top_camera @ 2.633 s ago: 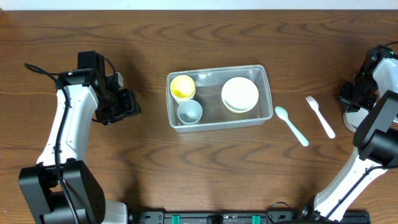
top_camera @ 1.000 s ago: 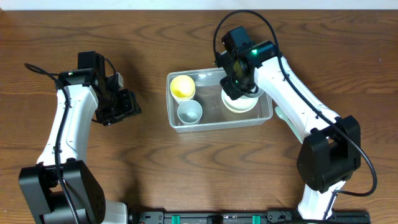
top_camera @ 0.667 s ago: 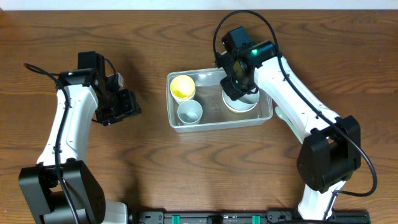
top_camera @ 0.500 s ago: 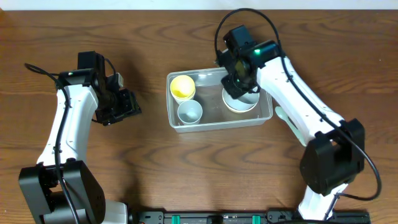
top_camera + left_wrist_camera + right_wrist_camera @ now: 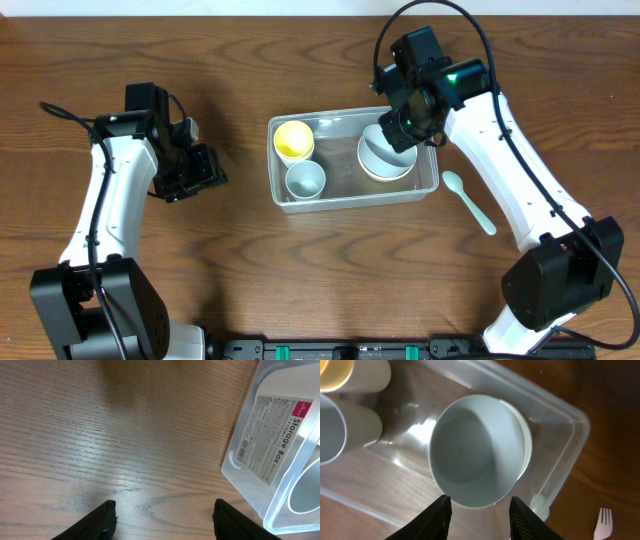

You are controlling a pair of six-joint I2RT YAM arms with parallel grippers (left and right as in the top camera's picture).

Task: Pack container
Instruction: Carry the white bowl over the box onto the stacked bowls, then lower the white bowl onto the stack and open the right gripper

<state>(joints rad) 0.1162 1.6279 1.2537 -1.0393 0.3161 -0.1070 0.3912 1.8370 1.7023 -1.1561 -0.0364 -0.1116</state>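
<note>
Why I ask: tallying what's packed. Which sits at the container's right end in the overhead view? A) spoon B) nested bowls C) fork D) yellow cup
B: a pale bowl rests inside a cream bowl at the right end of the container, while the yellow cup stands at its left end.
</note>
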